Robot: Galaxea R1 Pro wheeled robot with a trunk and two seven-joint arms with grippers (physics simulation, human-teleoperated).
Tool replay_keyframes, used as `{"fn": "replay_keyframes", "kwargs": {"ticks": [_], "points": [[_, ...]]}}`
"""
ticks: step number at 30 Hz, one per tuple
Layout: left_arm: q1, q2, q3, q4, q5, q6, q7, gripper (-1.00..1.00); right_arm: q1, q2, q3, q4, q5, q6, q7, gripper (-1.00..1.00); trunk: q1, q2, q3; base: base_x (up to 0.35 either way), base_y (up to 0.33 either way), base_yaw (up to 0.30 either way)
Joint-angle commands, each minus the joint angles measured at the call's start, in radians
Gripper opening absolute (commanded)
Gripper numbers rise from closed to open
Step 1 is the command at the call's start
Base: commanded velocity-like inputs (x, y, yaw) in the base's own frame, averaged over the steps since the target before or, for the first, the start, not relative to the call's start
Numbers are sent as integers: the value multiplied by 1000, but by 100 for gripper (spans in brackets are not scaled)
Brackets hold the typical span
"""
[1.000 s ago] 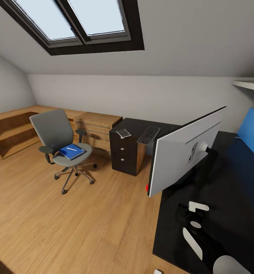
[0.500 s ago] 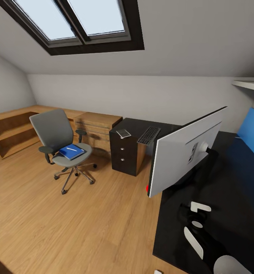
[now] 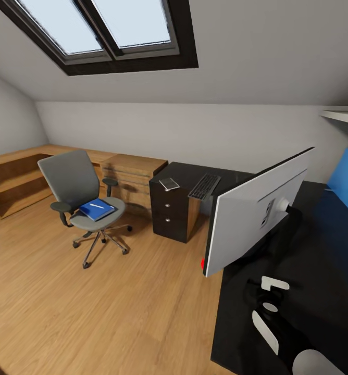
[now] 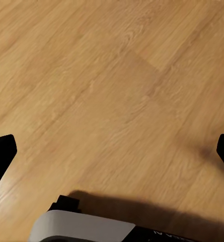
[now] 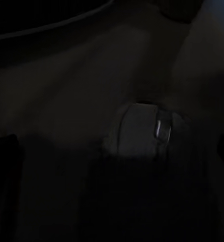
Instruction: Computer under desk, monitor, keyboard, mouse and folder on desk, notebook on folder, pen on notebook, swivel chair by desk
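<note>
— Anything changed?
— Only the whole view slid a touch: my camera moved, not the things. The mouse point(image 5: 142, 132) lies on the dark surface behind the monitor point(image 3: 257, 211), under my right end effector point(image 5: 114, 151).
— Fingers?
— Apart on both, I think; the left end effector point(image 4: 112, 151) hangs over bare floor. Nothing is grasped yet.

Very dark throughout, with a small rounded mouse point(image 5: 142, 132) faintly visible on a black surface point(image 5: 56, 91), a pale glint on its scroll wheel, and the two dark fingertips point(image 5: 3, 151) of the right gripper point(image 5: 112, 151) set wide apart at opposite edges, nothing between them.
</note>
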Motion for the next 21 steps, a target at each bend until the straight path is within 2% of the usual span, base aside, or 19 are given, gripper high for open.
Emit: {"fn": "replay_keyframes", "kwargs": {"ticks": [1,19,20,21], "points": [[0,-1,2,-1,6,0,-2,100,0,-1,8,1,-13,-4,-6,100,0,0,-1,114,0,0],[0,1,3,-1,8,0,-2,100,-1,-2,8,0,-13,-2,-7,100,0,0,-1,18,0,0],[0,1,3,-1,8,0,-2,100,-1,-2,8,0,-13,-2,-7,-100,0,0,-1,0,0,0],[0,1,3,-1,8,0,-2,100,-1,-2,8,0,-13,-2,-7,-100,0,0,-1,0,0,0]]}}
